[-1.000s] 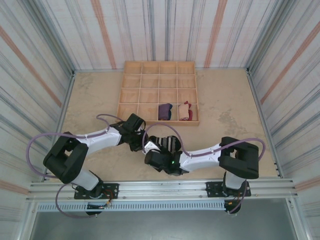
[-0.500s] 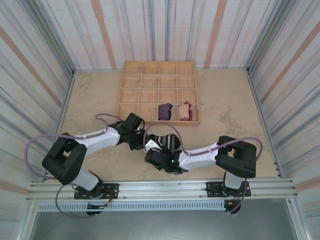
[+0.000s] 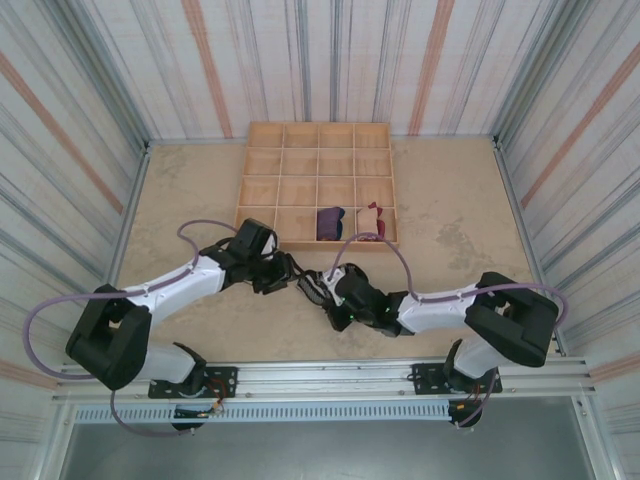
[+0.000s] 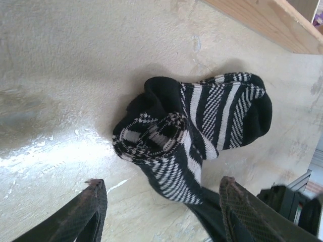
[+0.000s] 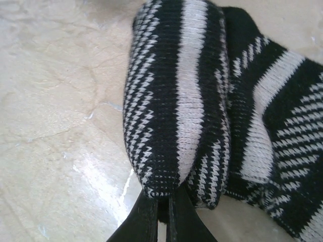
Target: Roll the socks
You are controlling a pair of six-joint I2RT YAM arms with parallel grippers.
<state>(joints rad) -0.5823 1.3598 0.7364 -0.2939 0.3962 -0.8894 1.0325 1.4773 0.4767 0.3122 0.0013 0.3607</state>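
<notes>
Seen from above, the left pincer [image 3: 288, 272] and the right pincer [image 3: 326, 292] meet tip to tip near the middle of a beige table [image 3: 450, 220]. The black-and-white striped sock [image 3: 314, 284] is bunched between them, touching the right pincer's tip and just beside the left one. Beyond both pincers, toward the far wall, lies a wooden tray [image 3: 241, 190] split into square compartments. Its nearest row holds a purple sock [image 3: 330, 222] and, one compartment to the right, a tan sock [image 3: 373, 221] with red on it. From the left wrist, the left pincer [image 4: 161, 184] stands open, its two dark fingers [image 4: 93, 209] spread wide at the bottom edge. The black-and-white striped sock [image 4: 202, 121] lies on the table just ahead of them, half rolled, with its cuff curled into a ring on the side nearest the pincer, and neither finger touches it. The tray [image 4: 262, 22] edge shows far ahead to the right. From the right wrist, the right pincer [image 5: 162, 214] has its jaws pressed tight together, nipping the lower edge of the black-and-white striped sock [image 5: 176, 101], whose rolled bulk rises directly ahead of the tips.
</notes>
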